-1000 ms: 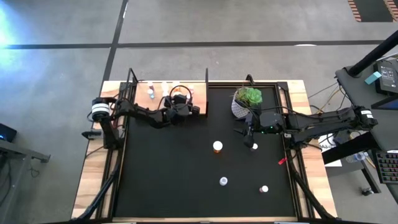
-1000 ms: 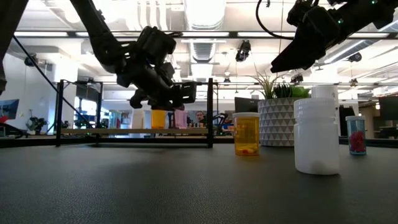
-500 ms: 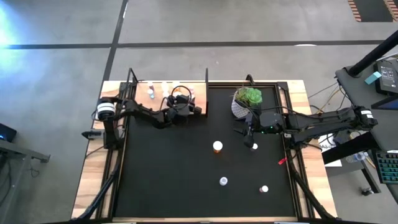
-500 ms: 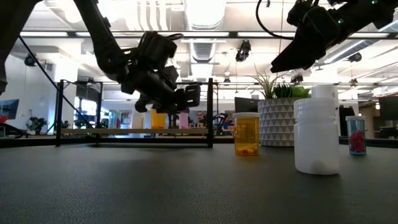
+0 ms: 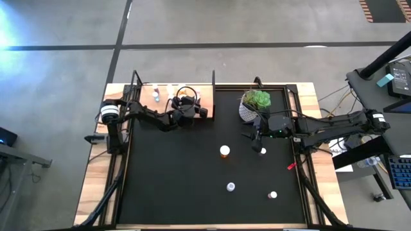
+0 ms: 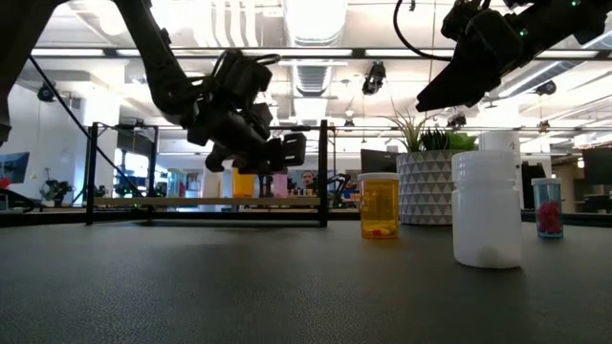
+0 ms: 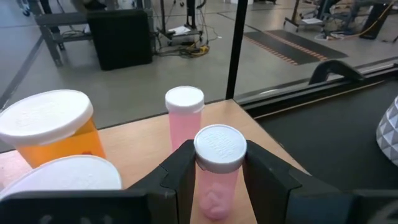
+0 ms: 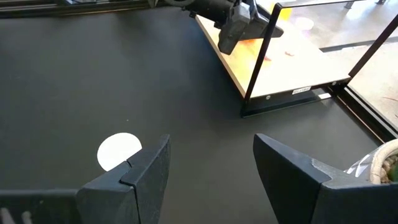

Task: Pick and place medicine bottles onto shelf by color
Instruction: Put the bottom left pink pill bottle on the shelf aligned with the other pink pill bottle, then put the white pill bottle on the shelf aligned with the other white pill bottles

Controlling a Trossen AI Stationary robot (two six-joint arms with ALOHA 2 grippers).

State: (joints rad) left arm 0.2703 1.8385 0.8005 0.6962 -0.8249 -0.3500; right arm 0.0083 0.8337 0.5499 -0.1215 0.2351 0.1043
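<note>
The step in hand looks like a placement: the left gripper (image 7: 216,186) hangs over the right end of the shelf (image 5: 168,99) with its jaws closed narrow on a pink bottle (image 7: 217,171), which stands upright between the fingers (image 7: 180,177) with its white cap showing. Just beyond it on the wood stands a second pink bottle (image 7: 184,121), and off to one side an orange bottle (image 7: 53,130) with a white cap; part of another white cap shows nearer the camera. So the pink ones seem to be gathering at this end, and the next move probably calls for lowering the held bottle onto the board beside its pink mate, upright and clear of the black corner post (image 7: 234,50), then opening the jaws without tipping either. The right gripper (image 8: 208,174) waits above the mat (image 5: 192,173) near the plant pot (image 5: 254,104), jaws wide and empty, with a white cap (image 8: 119,151) on the mat just beside one finger. Still on the mat are an orange bottle (image 6: 380,204) with something red at its bottom, a white bottle (image 6: 488,201) whose contents cannot be seen, and a small clear bottle (image 6: 547,207) holding red pills.
</note>
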